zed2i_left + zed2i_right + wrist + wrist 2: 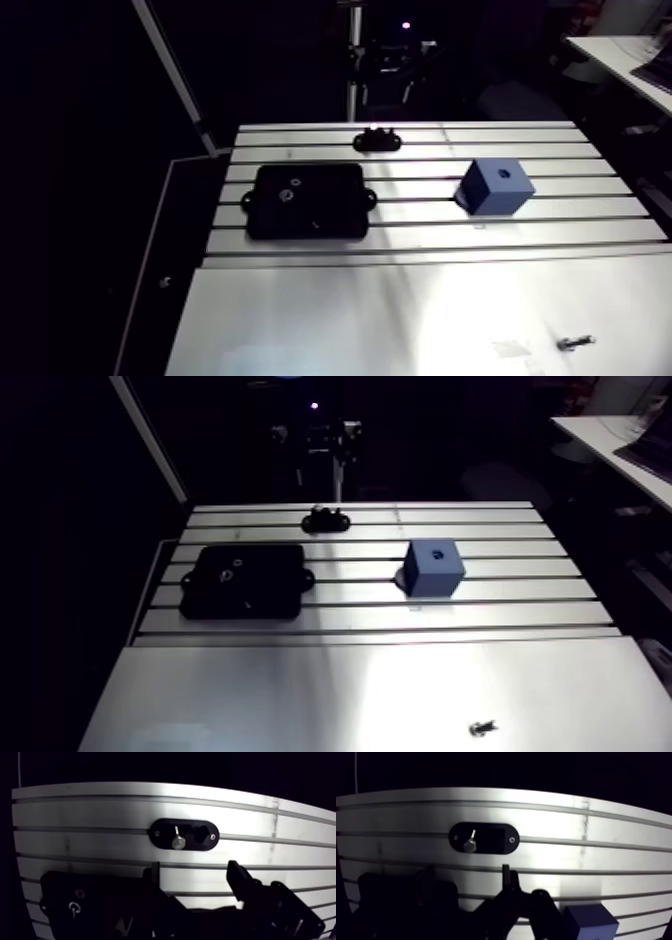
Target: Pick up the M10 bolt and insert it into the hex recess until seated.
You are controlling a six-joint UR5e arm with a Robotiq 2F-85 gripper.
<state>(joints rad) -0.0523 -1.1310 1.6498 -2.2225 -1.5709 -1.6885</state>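
The gripper [194, 866] hovered over the table [100, 812] with its fingers [239, 877] apart and nothing between them; only bare slotted aluminium showed in the gap.

The bolt [177, 842] sat ahead of the fingers, untouched, in a small black oval holder [200, 837]. Its bright head pointed toward the gripper and its shank slanted away from it. It lay in the end of the holder that was nearer one finger than the other, and the holder's other end showed a dark recess. The fingertips stopped short of the holder, with a strip of table and one slot between them.

A flat black plate [75, 897] lay beside and partly under one finger, with a small bright fitting on its top. A blue cube [591, 922] stood beside the other finger, close to the gripper body. In the arm view the cube [495, 187] had a small dark hole in its top face, and it stood apart from the plate [305, 200], with the holder [377, 140] beyond both at the far rows of slots. I could not tell which of these carried the hex recess.

A small screw [575, 343] lay alone on the smooth near part of the table, well apart from everything else.
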